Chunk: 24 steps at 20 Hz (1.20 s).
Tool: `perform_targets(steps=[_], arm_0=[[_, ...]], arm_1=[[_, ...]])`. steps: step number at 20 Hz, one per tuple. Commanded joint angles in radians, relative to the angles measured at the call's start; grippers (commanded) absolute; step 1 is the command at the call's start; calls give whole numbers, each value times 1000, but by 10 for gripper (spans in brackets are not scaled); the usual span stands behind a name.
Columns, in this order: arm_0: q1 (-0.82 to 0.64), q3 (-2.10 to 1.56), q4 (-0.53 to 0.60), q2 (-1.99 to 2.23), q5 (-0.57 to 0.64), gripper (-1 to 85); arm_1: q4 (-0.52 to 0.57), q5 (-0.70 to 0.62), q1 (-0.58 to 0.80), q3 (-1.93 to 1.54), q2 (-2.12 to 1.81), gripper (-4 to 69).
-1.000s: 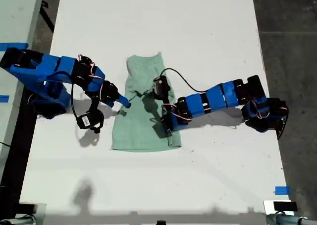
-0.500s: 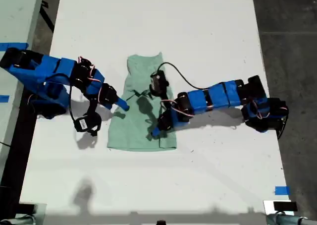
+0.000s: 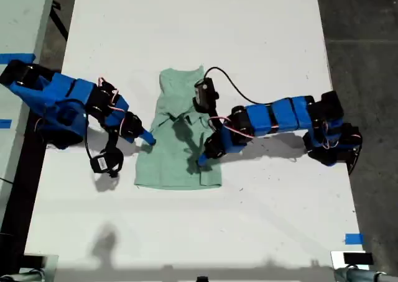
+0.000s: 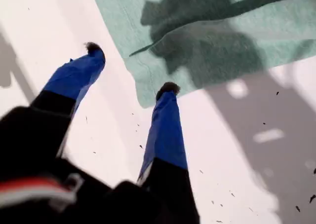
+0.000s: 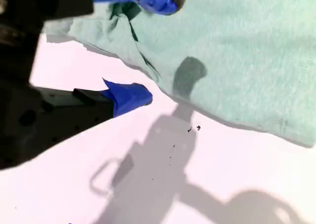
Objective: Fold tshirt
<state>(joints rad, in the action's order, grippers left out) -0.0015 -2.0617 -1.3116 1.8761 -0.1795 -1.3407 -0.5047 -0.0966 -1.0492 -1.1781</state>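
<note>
Tshirt (image 3: pixel 177 142) (pale mint, folded) flat on white table (image 3: pixel 186 27)

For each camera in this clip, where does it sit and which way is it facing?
Exterior view: overhead, looking down at the table, the tshirt and both blue arms.
First wrist view: on my first gripper, facing a tshirt corner; its open fingers show.
Second wrist view: on my second gripper, facing the tshirt's edge; its fingers show.
Shared: the tshirt appears in all three.
</note>
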Motion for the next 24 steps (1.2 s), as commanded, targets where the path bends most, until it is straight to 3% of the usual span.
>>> perform_targets(steps=[1,4,14,16,17,19,24], arm_0=[[6,-91,144,38,-12,251],[-8,-179,261,-15,-14,250],[38,-235,410,-199,-91,217],[61,-244,451,-199,-104,145],[80,-265,502,-199,-126,27],[130,-281,548,-156,-190,0],[149,-284,242,146,-360,1]], arm_1=[[-8,-15,5,23,-91,253],[-8,-20,-2,23,-89,255],[-6,-21,-21,6,-84,254],[-6,-21,-23,-2,-84,254],[-6,-20,-25,-6,-84,254],[-3,-18,-25,-14,-83,253],[6,-12,-25,-20,-78,255]])
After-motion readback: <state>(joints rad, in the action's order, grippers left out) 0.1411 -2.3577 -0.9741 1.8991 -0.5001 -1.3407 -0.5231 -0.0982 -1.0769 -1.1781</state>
